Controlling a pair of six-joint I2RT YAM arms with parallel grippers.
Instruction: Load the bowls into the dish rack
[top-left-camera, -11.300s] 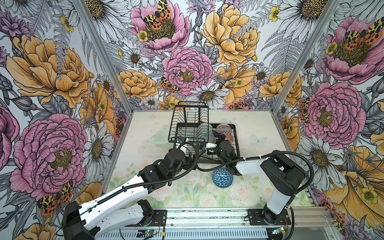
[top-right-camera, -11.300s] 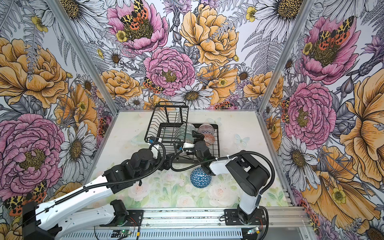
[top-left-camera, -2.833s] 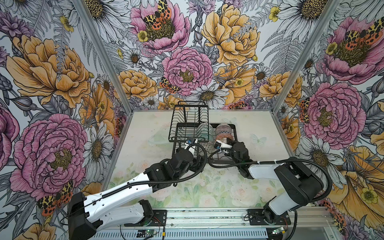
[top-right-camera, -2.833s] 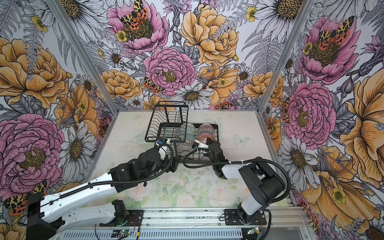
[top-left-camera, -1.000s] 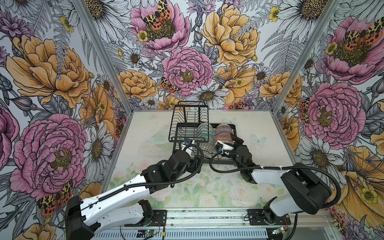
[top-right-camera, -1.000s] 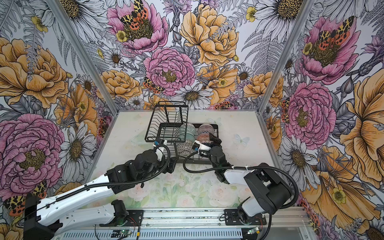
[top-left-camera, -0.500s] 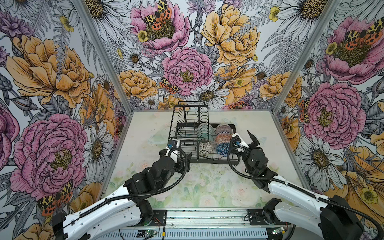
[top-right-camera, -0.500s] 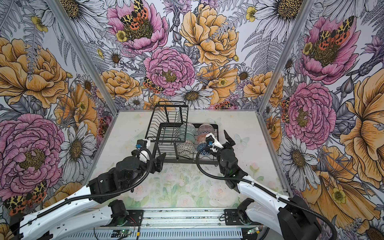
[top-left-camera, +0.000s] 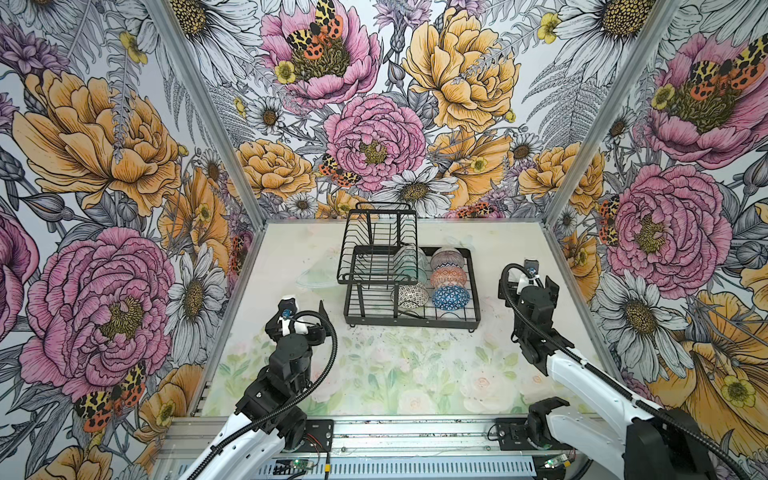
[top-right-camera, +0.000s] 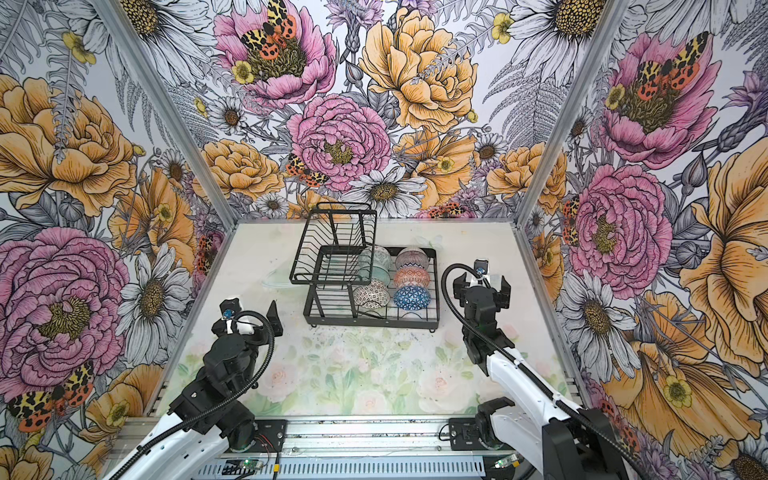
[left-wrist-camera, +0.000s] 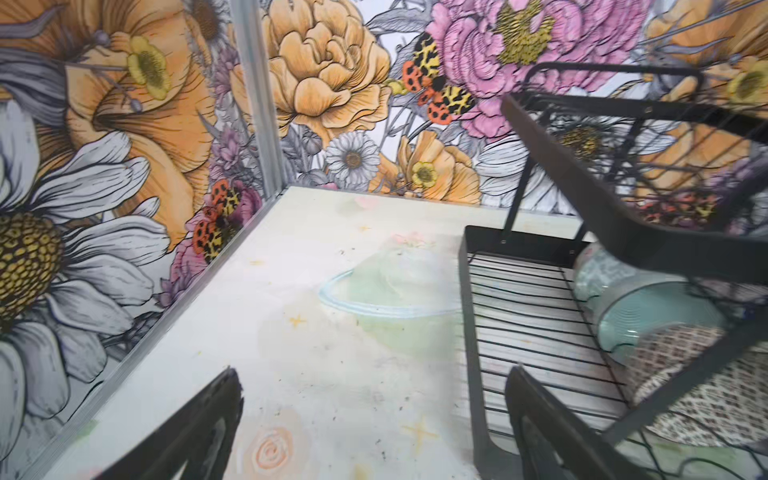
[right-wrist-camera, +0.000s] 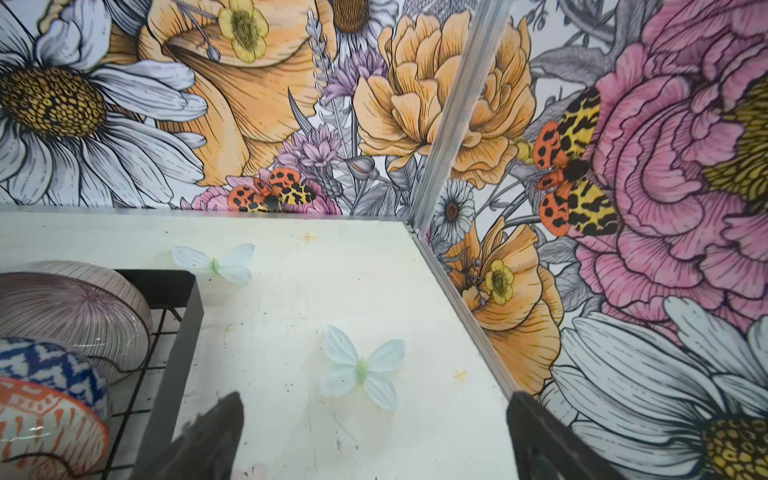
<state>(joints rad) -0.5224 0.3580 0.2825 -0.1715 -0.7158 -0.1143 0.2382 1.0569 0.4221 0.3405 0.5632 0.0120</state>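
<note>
The black wire dish rack (top-left-camera: 411, 325) (top-right-camera: 370, 323) stands mid-table toward the back. In its base tray sit several bowls: blue triangles (top-left-camera: 450, 297) (top-right-camera: 410, 297), black-white mosaic (top-left-camera: 410, 296) (top-right-camera: 371, 294), orange (top-left-camera: 449, 276), pink ribbed (top-left-camera: 446, 257) and pale teal (top-left-camera: 410, 262). The teal bowl (left-wrist-camera: 656, 316) and the mosaic bowl (left-wrist-camera: 685, 374) lie under the raised basket (left-wrist-camera: 582, 166). My left gripper (top-left-camera: 303, 307) (top-right-camera: 251, 311) (left-wrist-camera: 374, 374) hangs open and empty, left of the rack. Right of the rack, my right gripper (top-left-camera: 530, 282) (top-right-camera: 481, 286) (right-wrist-camera: 376, 397) is open and empty, over bare tabletop.
The floral side walls stand close to both arms: the left wall (top-left-camera: 232, 266) and the right wall (top-left-camera: 582, 266). A metal rail (top-left-camera: 407, 432) runs along the table's front edge. The raised basket (top-left-camera: 380, 245) holds nothing. Flat printed butterflies (right-wrist-camera: 361, 370) mark the tabletop.
Both arms have drawn back from the rack, the left one toward the left front, the right one out to the right. The blue bowl, earlier on the table, now sits in the rack.
</note>
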